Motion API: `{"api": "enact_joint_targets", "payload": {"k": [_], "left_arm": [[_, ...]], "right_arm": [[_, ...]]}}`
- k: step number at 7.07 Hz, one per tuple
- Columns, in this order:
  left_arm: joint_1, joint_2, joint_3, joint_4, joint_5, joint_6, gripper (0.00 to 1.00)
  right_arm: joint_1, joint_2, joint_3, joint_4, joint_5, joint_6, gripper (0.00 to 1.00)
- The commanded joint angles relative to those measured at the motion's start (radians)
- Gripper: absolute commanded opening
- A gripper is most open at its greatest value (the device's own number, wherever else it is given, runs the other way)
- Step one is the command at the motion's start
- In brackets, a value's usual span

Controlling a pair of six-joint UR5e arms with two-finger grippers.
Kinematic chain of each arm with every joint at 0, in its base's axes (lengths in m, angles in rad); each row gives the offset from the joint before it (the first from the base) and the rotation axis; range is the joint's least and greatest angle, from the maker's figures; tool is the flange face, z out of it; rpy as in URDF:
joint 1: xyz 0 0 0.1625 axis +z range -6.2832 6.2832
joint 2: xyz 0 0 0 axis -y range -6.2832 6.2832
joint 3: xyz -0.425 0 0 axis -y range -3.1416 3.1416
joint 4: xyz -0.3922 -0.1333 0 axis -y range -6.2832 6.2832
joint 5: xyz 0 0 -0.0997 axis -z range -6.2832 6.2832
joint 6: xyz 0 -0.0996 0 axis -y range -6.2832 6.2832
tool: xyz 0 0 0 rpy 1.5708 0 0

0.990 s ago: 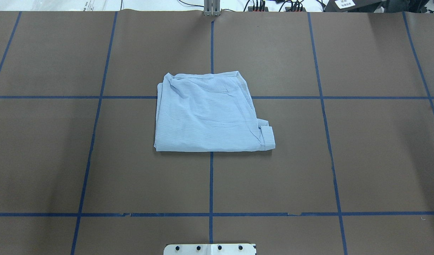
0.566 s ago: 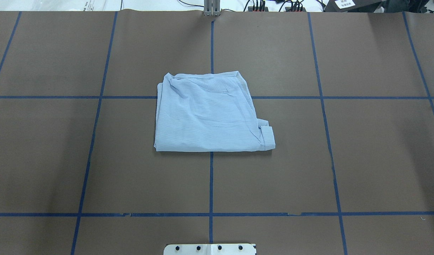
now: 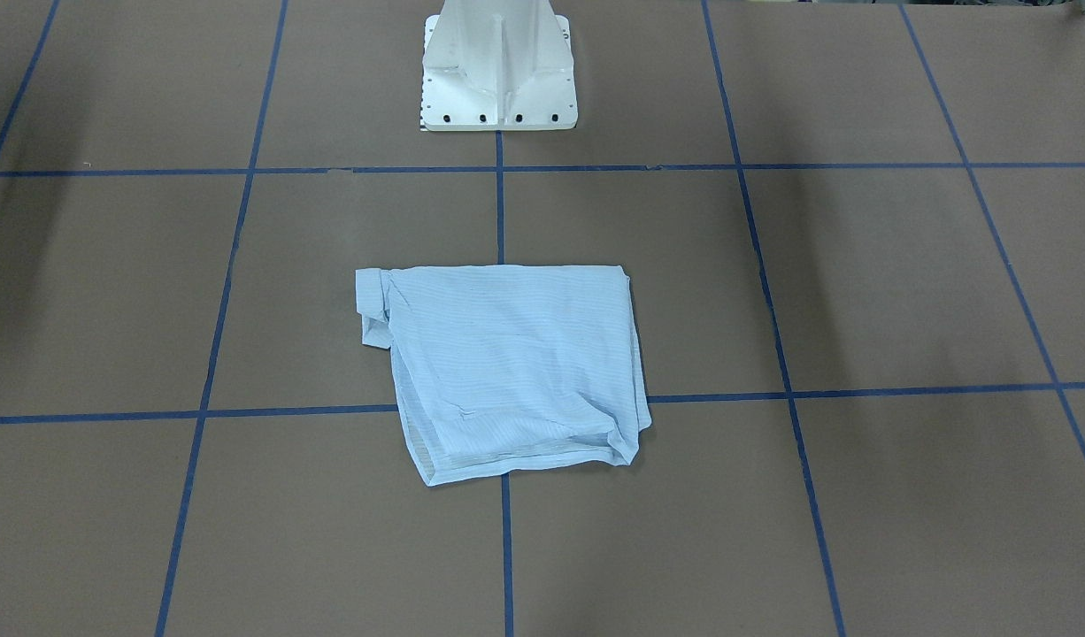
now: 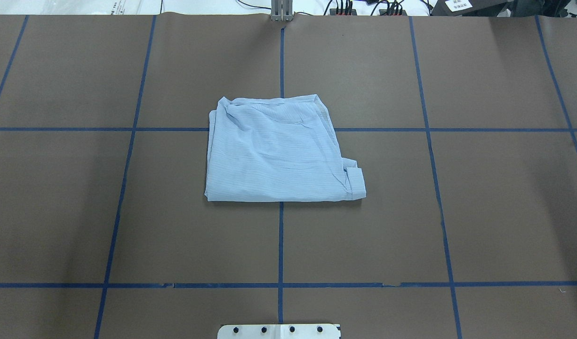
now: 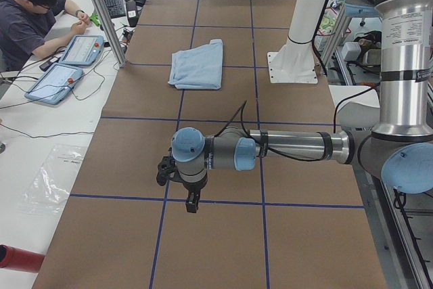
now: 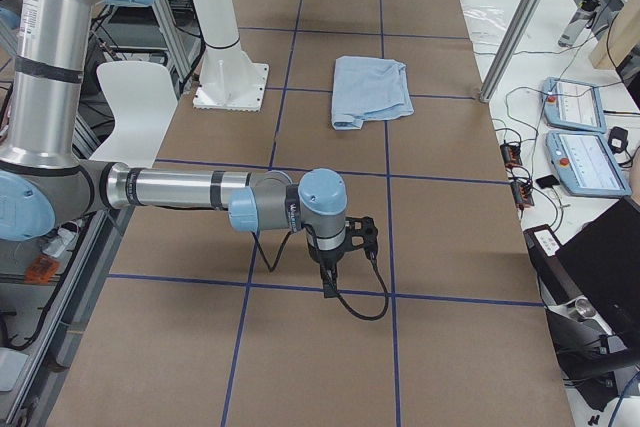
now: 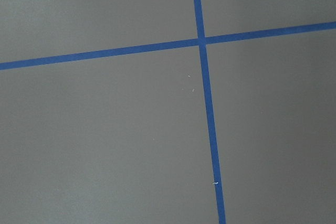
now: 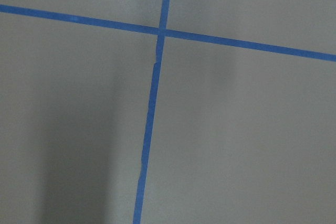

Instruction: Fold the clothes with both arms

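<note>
Left tool [image 5: 192,205] first: it hangs off the left arm [image 5: 291,145], pointing down at the bench [image 4: 505,212] near a blue tape crossing [image 7: 201,41]. It only shows from the side camera, so honestly can't tell how far open it is. Its wrist cam sees just the brown cover and tape.

Right tool [image 6: 327,285], same deal: on the right arm [image 6: 180,189], pointing down over another tape crossing, side view only, so I can't tell the opening on it either.

The shirt [image 4: 276,155] is well apart from both tools, lying flat by itself dead centre of the bench, right over the middle tape cross. From overhead it's a folded pale-blue block with fine stripes and soft wrinkles. The 11 o'clock corner is a bit bunched, the 6 o'clock edge is a clean straight fold, and the 12 o'clock edge shows loose stacked layers. A cuff [image 4: 356,181] pokes out at the 4 o'clock corner.

The long axis runs roughly 9 to 3 o'clock, with the folded edge facing the white pedestal [image 3: 500,71] at 6.
</note>
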Motion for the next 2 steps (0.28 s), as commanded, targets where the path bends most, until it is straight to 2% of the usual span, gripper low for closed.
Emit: {"api": "enact_joint_targets", "payload": {"k": [1, 2], "left_arm": [[0.0, 0.0, 0.0, -0.001, 0.0, 0.0, 1.0], [0.0, 0.0, 0.0, -0.001, -0.002, 0.0, 1.0]], "right_arm": [[0.0, 0.0, 0.0, 0.0, 0.0, 0.0, 1.0], [0.0, 0.0, 0.0, 0.0, 0.0, -0.002, 1.0]]}}
